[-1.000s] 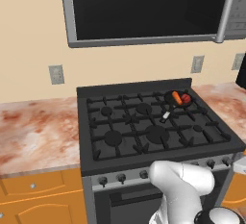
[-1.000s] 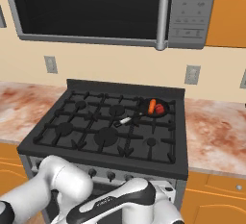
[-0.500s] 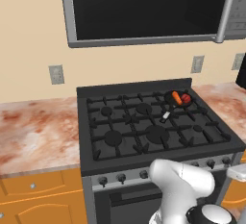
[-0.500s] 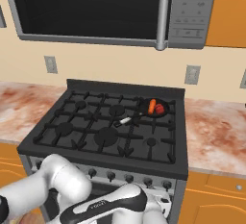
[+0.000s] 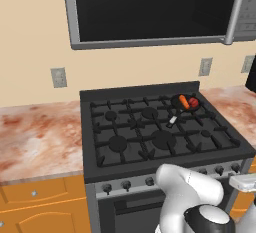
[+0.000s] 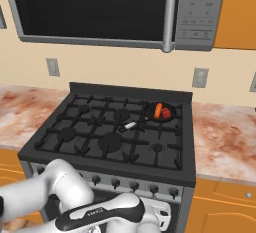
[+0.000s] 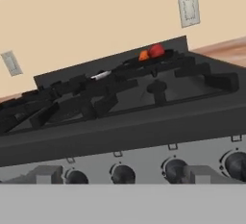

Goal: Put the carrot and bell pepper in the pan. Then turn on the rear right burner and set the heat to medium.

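The small black pan (image 5: 185,105) (image 6: 161,114) sits on the grate over the rear right burner and hides the burner's cap. Its pale handle (image 5: 172,122) (image 6: 129,125) points toward the stove's middle. Inside the pan, the orange carrot (image 5: 183,100) (image 6: 158,110) (image 7: 143,55) lies beside the red bell pepper (image 5: 193,102) (image 6: 166,113) (image 7: 156,50). My gripper (image 7: 125,175) is open and empty. It is low in front of the stove's knob panel, with its fingertips (image 7: 45,174) set wide apart. The hand (image 6: 159,216) hangs below the stove's front edge.
A row of dark knobs (image 7: 175,168) (image 6: 134,186) runs along the steel front panel. Black grates cover the cooktop (image 5: 150,132). Marble counters (image 5: 35,137) (image 6: 225,137) flank the stove. A microwave (image 6: 100,7) hangs above, and there are wall outlets (image 5: 58,77) behind.
My arm has sunk a little lower in front of the oven, and the hand has dropped toward the knob panel. The pan, carrot and bell pepper have not moved.
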